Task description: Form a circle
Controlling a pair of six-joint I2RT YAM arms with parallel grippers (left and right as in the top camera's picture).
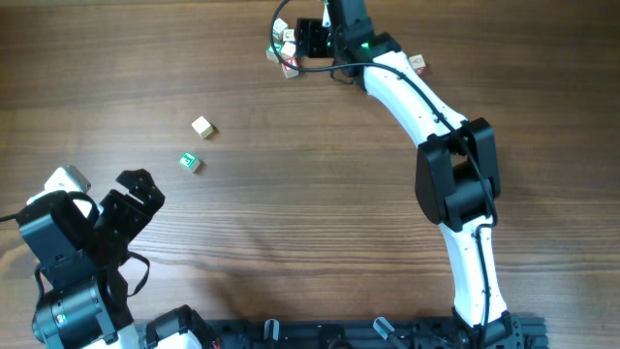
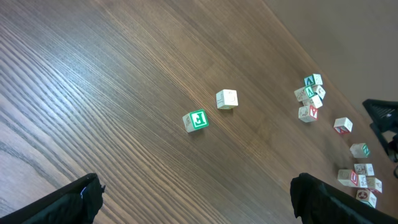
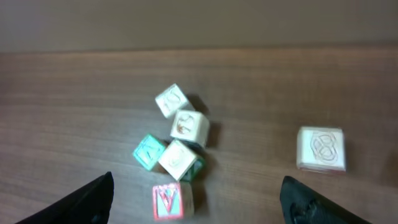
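On the bench (image 3: 62,93), right end effector (image 3: 198,186) wide, empty, at a clump of letter cubes (image 3: 189,127); left end effector (image 2: 196,193) wide, empty; green-print cube (image 2: 196,120) near pale cube (image 2: 226,99).

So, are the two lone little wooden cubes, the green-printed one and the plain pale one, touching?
Apart. The left wrist view shows bare tabletop between the green-printed wooden cube and the plain pale wooden cube.
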